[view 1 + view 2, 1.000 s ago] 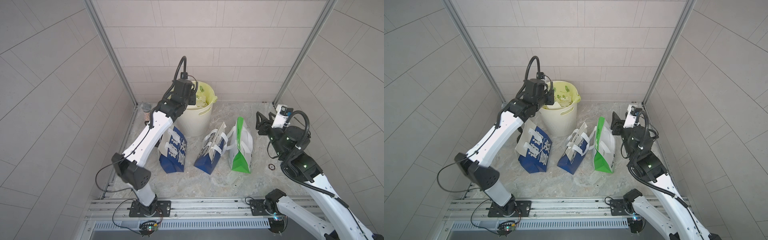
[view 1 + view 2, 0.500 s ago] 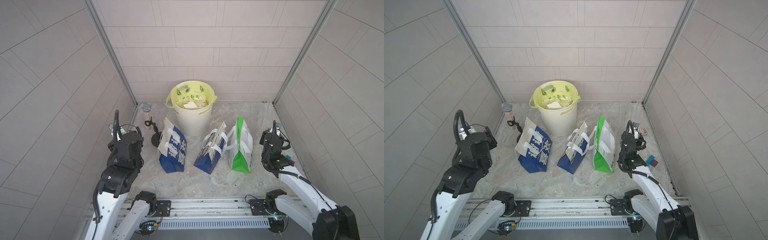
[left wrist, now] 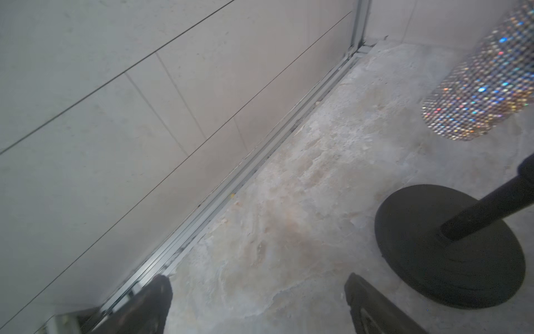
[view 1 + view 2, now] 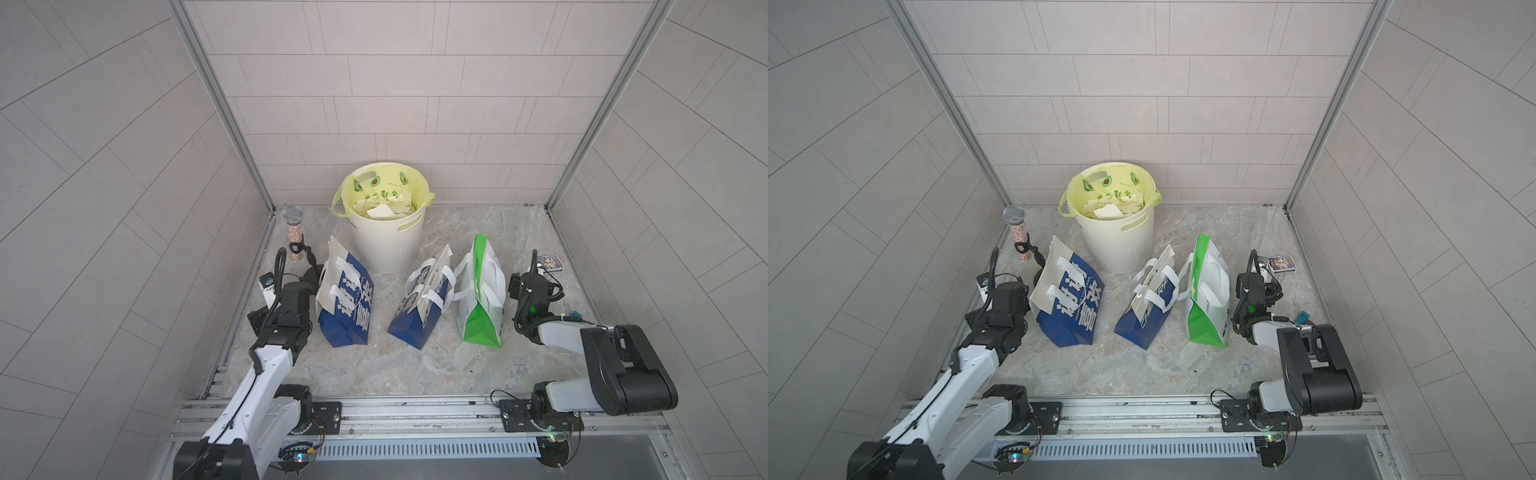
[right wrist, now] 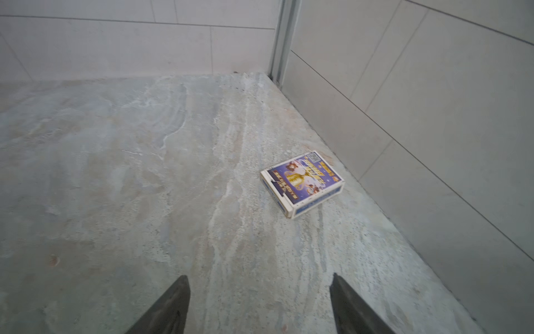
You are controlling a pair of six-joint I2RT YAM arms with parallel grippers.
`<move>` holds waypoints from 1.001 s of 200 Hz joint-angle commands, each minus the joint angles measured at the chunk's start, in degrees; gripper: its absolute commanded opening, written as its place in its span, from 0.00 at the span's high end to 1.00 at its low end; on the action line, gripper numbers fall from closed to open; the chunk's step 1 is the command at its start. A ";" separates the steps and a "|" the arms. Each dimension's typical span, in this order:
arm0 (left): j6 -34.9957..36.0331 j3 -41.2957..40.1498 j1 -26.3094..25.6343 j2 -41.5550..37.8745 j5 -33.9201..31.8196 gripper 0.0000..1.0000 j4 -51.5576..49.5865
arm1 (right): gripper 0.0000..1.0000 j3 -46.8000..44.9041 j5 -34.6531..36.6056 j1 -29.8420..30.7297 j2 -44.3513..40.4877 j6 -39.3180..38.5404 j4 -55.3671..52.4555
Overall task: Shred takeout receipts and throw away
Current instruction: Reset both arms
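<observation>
Torn receipts (image 4: 380, 209) heaped inside bin (image 4: 388, 249), apparently discarded already. Left gripper (image 3: 257, 289) left of bin, right gripper (image 5: 260, 286) right of bin: fingers spread, empty, seemingly parked clear of three bags (image 4: 345, 307) in front of bin.

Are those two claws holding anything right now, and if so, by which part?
Nothing is held. The left gripper and the right gripper both have their jaws apart and empty, above the stone tabletop.

Pale tiled walls (image 4: 395, 104) — marbled stone floor (image 4: 374, 365)
</observation>
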 commanded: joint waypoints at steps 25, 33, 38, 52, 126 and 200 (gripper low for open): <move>7.76 -8.06 0.27 8.00 11.88 0.00 32.48 | 0.16 -0.53 -7.52 -0.82 6.83 -1.78 12.74; 8.52 -7.99 0.26 11.02 13.94 0.00 35.71 | 0.10 -0.18 -6.71 -0.95 6.50 -1.35 11.62; 9.10 -7.74 0.28 13.08 14.75 0.00 38.09 | 0.00 -0.22 -6.44 -0.93 6.86 -1.15 12.50; 10.66 -7.45 0.19 19.41 15.40 0.00 47.48 | 0.00 -0.85 -6.31 -0.77 8.69 -2.07 16.68; 12.99 -3.23 0.28 36.76 17.24 0.00 59.78 | 0.00 -0.11 -4.30 -0.03 8.22 -2.20 14.44; 13.70 -2.53 0.22 39.82 16.56 0.00 63.17 | 0.00 0.36 -4.05 0.13 8.44 -2.42 13.79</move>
